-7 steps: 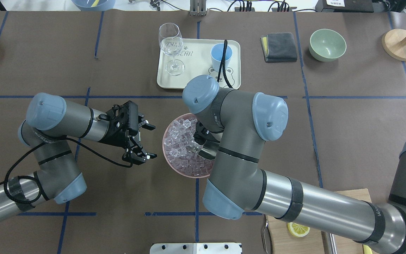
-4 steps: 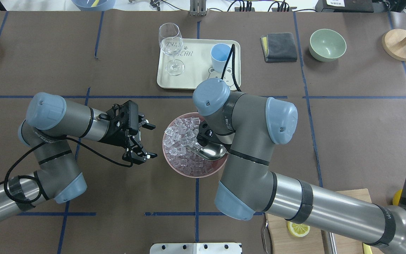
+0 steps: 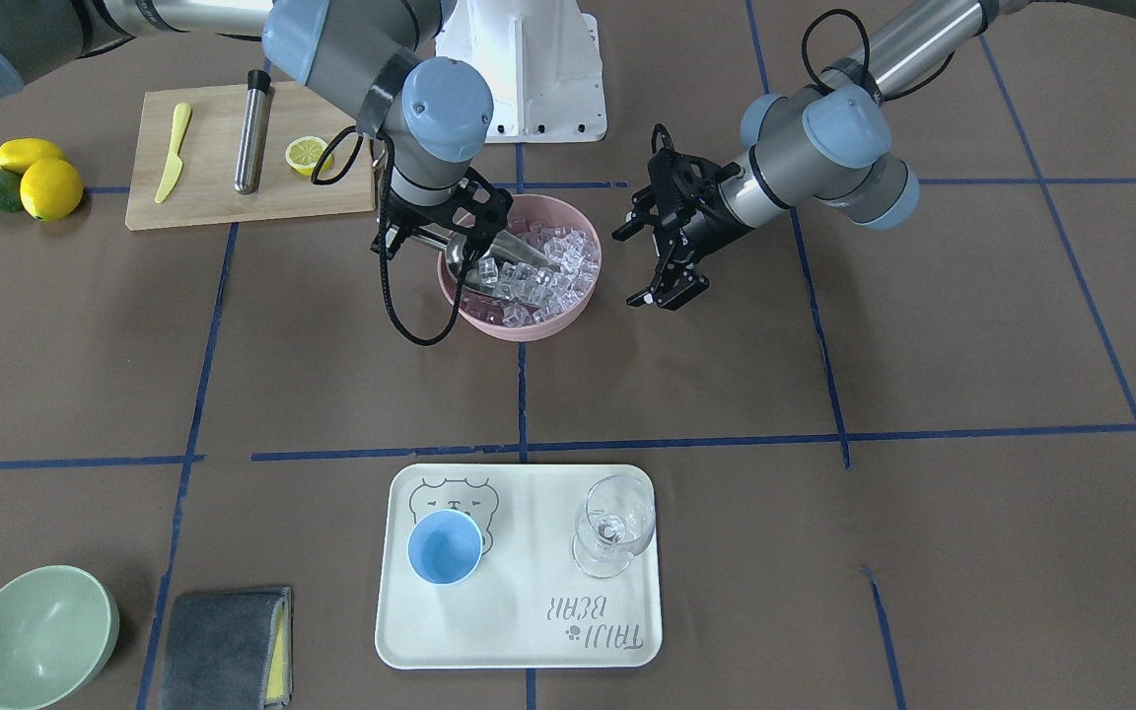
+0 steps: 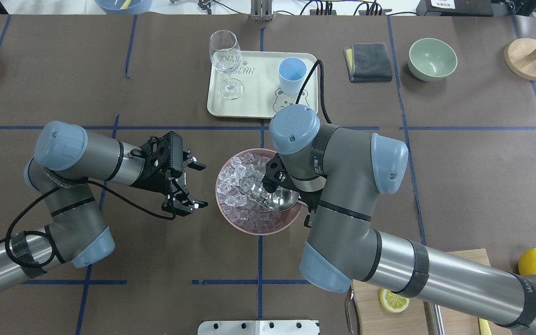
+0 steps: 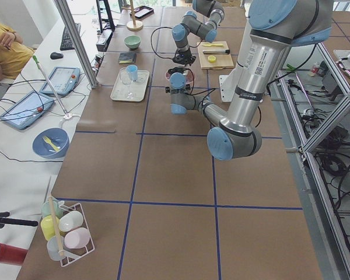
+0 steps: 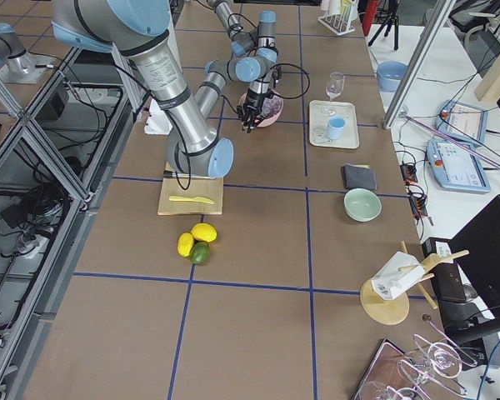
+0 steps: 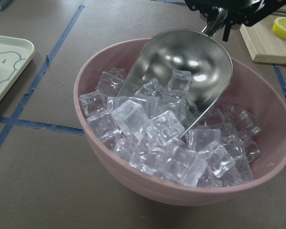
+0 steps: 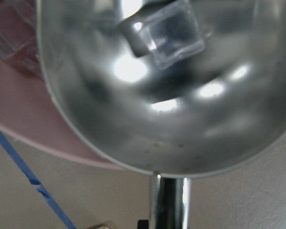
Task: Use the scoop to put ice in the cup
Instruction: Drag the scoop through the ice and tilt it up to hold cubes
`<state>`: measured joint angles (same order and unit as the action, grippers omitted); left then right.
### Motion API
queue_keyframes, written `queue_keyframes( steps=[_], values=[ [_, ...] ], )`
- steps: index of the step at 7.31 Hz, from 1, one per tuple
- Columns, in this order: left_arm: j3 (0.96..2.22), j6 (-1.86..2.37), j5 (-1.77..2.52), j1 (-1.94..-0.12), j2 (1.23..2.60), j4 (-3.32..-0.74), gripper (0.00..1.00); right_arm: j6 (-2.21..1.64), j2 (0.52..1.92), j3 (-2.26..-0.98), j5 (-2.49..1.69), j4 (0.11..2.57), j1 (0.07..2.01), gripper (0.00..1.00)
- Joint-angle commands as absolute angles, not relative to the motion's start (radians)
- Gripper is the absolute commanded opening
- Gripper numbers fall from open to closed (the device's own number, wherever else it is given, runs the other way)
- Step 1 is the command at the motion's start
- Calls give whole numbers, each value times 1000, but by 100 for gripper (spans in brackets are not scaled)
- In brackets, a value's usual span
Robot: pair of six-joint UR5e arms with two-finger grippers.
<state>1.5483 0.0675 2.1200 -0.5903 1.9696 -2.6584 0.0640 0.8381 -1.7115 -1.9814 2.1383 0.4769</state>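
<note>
Since 1 second ago the right gripper has dipped and turned slightly, lowering the scoop [image 7: 195, 67] in the bowl [image 7: 100, 157]; the left arm has not moved.

The right gripper [image 3: 408, 235] has its jaws clamped on the scoop's thin handle. The scoop's mouth lies low in the ice [image 7: 143, 119], with several cubes crowding its lip and 1 cube further up the trough. The rest of the ice fills the pink bowl.

The left gripper [image 4: 198, 185] hovers just beside the bowl with jaws wide apart, holding nothing.

The cup [image 4: 292, 72] stands upright and looks empty on the tray [image 3: 519, 552], well apart from the bowl on the far side of the table.

The step in hand looks like loading the scoop. The next move likely calls for tipping the handle down so the cubes settle back, lifting clear of the rim, then carrying the load level to the cup.
</note>
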Motion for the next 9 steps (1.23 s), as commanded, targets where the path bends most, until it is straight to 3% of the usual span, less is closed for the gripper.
queue_keyframes(
  steps=[1, 9],
  values=[
    [1551, 67, 2120, -591, 1970, -2658, 100, 60, 844, -1724, -1986, 2125, 479, 0],
    [1572, 67, 2125, -600, 1965, -2652, 100, 6, 911, -1769, -2069, 2025, 500, 0]
  ],
)
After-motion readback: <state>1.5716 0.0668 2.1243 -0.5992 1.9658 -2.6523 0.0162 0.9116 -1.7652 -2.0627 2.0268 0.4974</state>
